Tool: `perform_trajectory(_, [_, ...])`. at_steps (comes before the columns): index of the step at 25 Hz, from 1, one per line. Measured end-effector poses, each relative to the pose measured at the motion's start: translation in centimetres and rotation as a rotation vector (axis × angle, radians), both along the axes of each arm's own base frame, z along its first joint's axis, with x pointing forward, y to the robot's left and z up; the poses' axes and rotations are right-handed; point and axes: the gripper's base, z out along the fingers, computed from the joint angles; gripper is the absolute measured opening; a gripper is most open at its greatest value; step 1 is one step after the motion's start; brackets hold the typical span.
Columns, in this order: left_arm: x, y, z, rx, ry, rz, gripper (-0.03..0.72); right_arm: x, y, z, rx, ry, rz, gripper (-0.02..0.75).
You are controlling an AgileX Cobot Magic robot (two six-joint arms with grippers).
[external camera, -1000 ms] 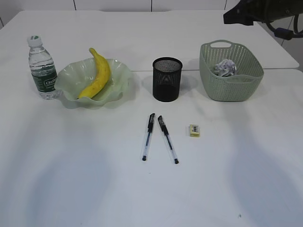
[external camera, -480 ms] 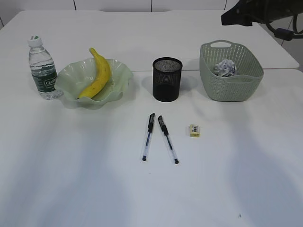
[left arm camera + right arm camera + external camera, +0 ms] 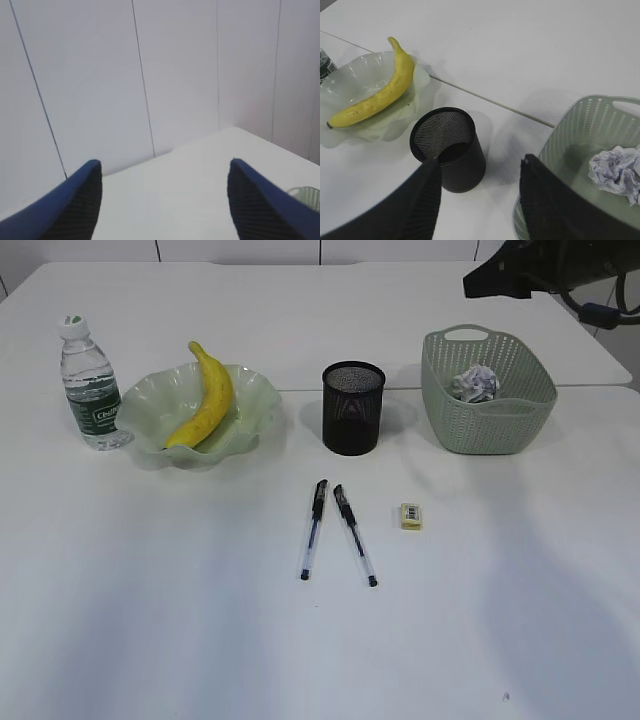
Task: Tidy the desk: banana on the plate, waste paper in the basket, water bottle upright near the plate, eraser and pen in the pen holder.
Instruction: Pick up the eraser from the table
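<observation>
Desk half tidied, both grippers raised and holding nothing.
Banana in plate, water bottle upright just beside it, crumpled paper in basket. Two pens and eraser flat in front of pen holder. Left gripper jaws wide; right gripper jaws parted above pen holder and basket.

The water bottle label shows partial white lettering, too small to read.
</observation>
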Motion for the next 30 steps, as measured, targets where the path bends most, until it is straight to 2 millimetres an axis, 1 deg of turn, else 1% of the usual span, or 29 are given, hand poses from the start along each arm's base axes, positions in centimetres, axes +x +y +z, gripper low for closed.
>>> perform_trajectory(4, [-5.4,-1.1,2.6,-0.01,-0.054,0.044,0.547,0.0,0.0,0.0,0.009,0.0,0.0,0.385])
perform_trajectory(7, [-8.7,-1.6,3.7,-0.033,-0.068,0.092,0.547,0.0,0.1,0.1,0.019,-0.001,-0.002,0.385])
perform_trajectory(11, [-12.0,-1.6,4.3,-0.111,-0.033,0.183,0.547,0.0,0.2,0.3,0.051,-0.003,-0.005,0.385])
perform_trajectory(13, [-13.1,-1.6,4.2,-0.154,0.006,0.222,0.547,0.0,0.3,0.3,0.063,-0.001,-0.002,0.385])
perform_trajectory(16, [-14.0,-1.6,3.6,-0.173,0.092,0.253,0.543,0.0,0.4,0.4,0.077,0.003,0.004,0.385])
perform_trajectory(20, [-13.9,-1.3,2.5,-0.126,0.197,0.294,0.512,-0.1,0.4,0.4,0.085,0.008,0.012,0.385])
perform_trajectory(24, [-13.0,-0.3,2.4,-0.084,0.182,0.378,0.475,-0.2,0.6,0.4,0.091,0.015,0.025,0.385])
perform_trajectory(30, [-12.3,0.2,2.9,-0.089,0.122,0.408,0.464,-0.2,0.6,0.4,0.092,0.017,0.029,0.385])
